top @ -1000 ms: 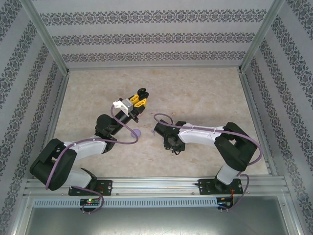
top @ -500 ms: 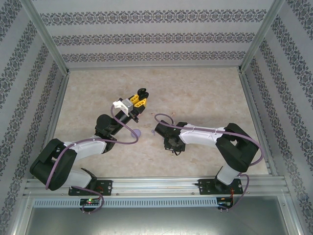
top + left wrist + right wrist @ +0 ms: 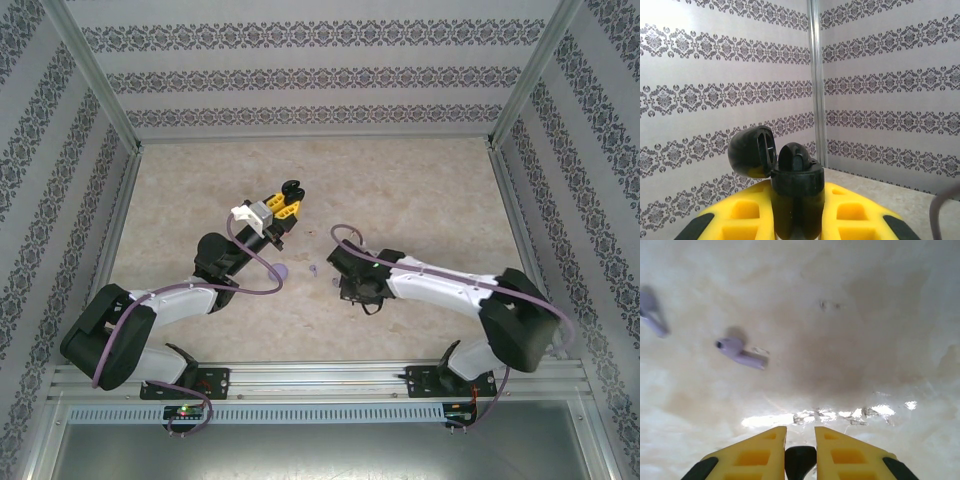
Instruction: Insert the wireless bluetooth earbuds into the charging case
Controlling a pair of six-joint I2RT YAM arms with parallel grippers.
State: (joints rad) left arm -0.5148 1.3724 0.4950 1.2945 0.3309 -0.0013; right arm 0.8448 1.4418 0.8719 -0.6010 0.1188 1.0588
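Beige marbled table [image 3: 400,190] between damask-patterned walls [image 3: 300,80]

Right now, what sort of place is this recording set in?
Probably a purpose-built robot test booth: damask-papered wall panels in aluminium framing, a marble-look tabletop, and a left arm and right arm bolted to a metal rail.

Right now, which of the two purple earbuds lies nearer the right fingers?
The fully visible purple earbud, right wrist view; the other purple earbud lies farther, at the left edge.
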